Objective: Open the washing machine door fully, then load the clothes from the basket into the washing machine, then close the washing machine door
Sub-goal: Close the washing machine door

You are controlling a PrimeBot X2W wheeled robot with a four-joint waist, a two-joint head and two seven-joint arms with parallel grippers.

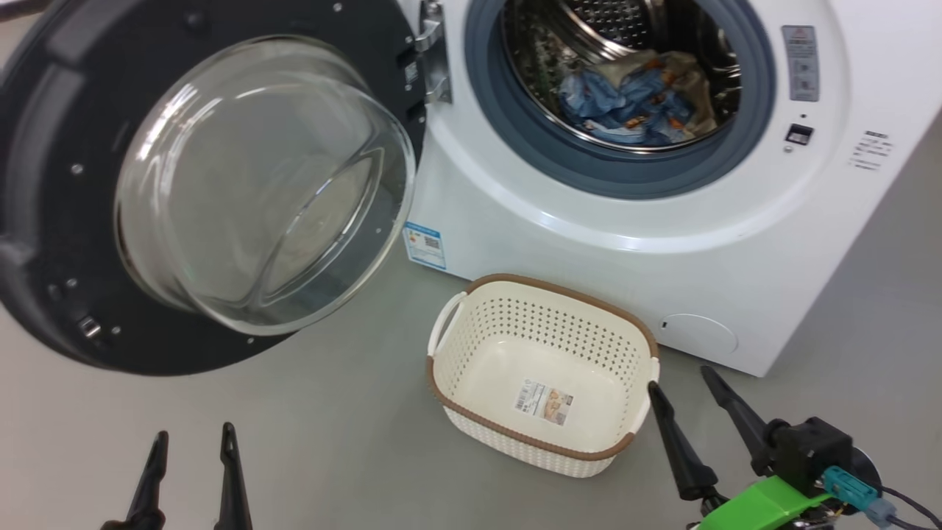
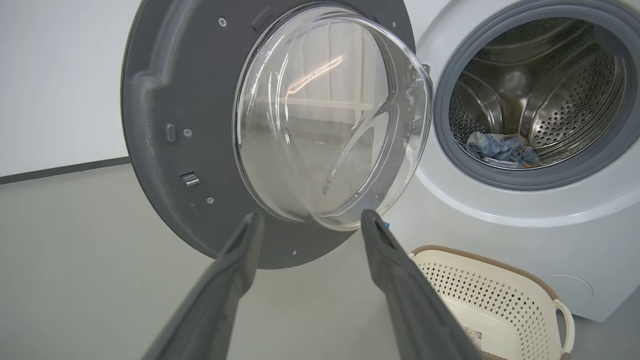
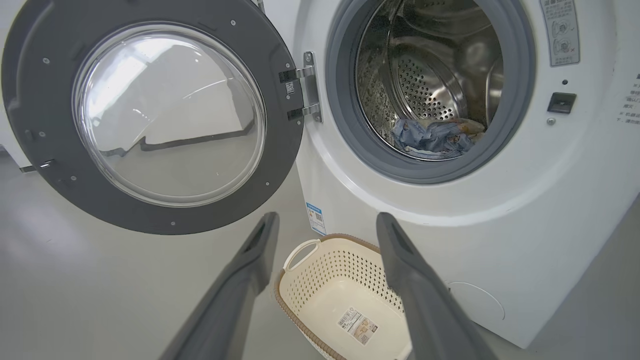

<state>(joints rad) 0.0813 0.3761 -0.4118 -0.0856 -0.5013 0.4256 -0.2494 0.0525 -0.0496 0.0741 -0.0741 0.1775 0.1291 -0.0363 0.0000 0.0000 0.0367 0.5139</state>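
Clothes [image 1: 633, 96] lie in the washing machine [image 1: 589, 243], basket [image 1: 515, 324] emptied, door [image 1: 44, 184] wide for closing; left hand [image 1: 193, 430] and right hand [image 1: 678, 377] hover spread, unladen.

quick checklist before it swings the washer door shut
1. Basket emptied: ok, just its label inside.
2. Clothes fully in the drum: ok.
3. Seal free of fabric: ok.
4. Left gripper open and empty: ok.
5. Right gripper open and empty: ok, tips close to the basket.
6. Door swing clears the basket: cannot tell.
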